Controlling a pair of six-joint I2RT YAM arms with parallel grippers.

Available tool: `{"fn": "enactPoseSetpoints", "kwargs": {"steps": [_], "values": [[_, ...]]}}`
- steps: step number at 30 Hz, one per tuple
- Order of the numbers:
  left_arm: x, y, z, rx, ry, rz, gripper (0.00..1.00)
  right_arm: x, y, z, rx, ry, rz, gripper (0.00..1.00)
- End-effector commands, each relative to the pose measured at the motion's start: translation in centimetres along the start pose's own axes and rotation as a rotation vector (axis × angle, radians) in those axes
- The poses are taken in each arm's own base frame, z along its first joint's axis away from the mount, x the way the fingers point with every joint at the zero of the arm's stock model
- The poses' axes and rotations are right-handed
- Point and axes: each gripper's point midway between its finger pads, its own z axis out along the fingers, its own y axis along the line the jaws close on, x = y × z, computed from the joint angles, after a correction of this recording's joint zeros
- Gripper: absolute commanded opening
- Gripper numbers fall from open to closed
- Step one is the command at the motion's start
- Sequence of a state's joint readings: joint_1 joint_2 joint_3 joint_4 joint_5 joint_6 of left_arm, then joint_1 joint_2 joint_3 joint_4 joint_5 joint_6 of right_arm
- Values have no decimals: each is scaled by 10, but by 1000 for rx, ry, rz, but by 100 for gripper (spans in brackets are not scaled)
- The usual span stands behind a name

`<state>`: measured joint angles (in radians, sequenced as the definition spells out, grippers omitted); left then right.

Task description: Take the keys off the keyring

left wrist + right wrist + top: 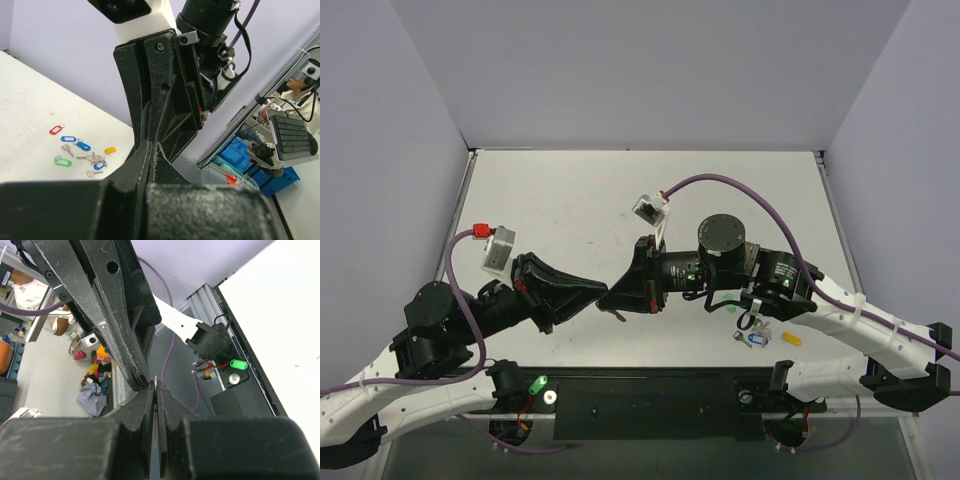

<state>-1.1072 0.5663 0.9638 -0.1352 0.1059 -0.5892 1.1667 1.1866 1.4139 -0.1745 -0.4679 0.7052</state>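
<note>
the keys are tiny, light and stiff, of slippery metal; the keyring is thin springy wire, so i would pinch a key by its head. a silver sliver (156, 382) shows between the closed tips of my right gripper (156, 391), which meets my closed left gripper (151, 150) above the worktop (570, 200). key or ring, i cannot tell; the wire loop is too small to make out.

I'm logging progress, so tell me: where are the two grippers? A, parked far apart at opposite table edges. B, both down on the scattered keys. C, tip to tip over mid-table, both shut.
C: the left gripper and right gripper meet tip to tip, jaws closed, well clear of the coloured keys off to their right.
</note>
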Motion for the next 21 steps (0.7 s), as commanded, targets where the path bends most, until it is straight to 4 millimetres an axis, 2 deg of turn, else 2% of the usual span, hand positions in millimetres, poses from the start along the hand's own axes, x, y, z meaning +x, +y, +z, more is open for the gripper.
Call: {"fn": "enactPoseSetpoints", "kwargs": {"steps": [1,6,10,14,16,21], "values": [[4,21,-7,-114,5,-3,0,-29,28,-5,-91,-113,-59,0],[1,42,-12,-238,-14,-7,0,-22,16,-2,-52,-102,-57,0],[3,59,-14,-338,-5,-10,0,-16,-12,0,62,-92,-46,0],[3,69,-15,-399,3,-6,0,-8,-55,3,215,-79,-1,0],[2,77,-19,-451,-8,-14,0,-9,-88,1,325,-91,39,0],[4,114,-38,-688,-5,-6,15,7,-162,-7,563,-89,175,0]]}}
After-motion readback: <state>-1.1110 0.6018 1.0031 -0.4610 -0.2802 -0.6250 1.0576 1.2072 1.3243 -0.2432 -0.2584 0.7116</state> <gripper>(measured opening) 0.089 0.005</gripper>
